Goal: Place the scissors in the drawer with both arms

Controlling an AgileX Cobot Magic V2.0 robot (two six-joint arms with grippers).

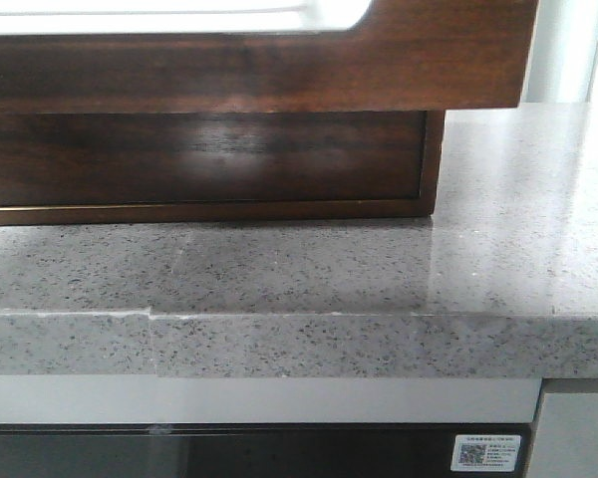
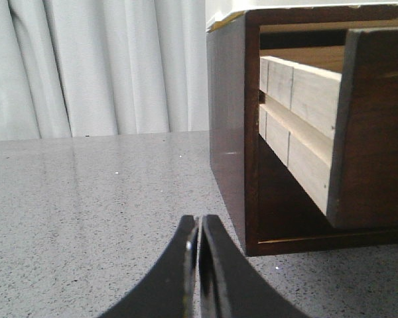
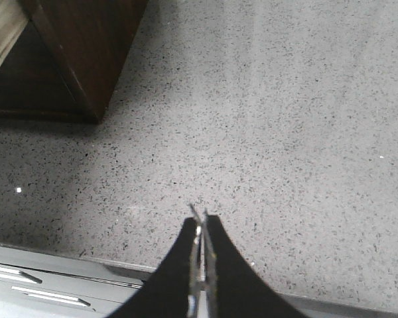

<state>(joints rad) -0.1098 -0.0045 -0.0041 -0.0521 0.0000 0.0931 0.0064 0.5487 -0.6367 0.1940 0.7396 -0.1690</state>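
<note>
Left gripper [image 2: 199, 228]: fingers pressed together, holding nothing, above the speckled countertop [image 2: 99, 199].
Right gripper [image 3: 200, 225]: closed on a thin metallic piece; cannot identify it.
Drawer [image 1: 419, 60]: pulled out from the dark cabinet [image 1: 199, 159], overhanging the countertop.

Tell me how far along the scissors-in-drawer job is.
Done: the drawer is pulled out of its cabinet. In hand: the right gripper is shut on thin metal, apparently the scissors; the left gripper is shut and empty. Left: getting them into the drawer.
</note>
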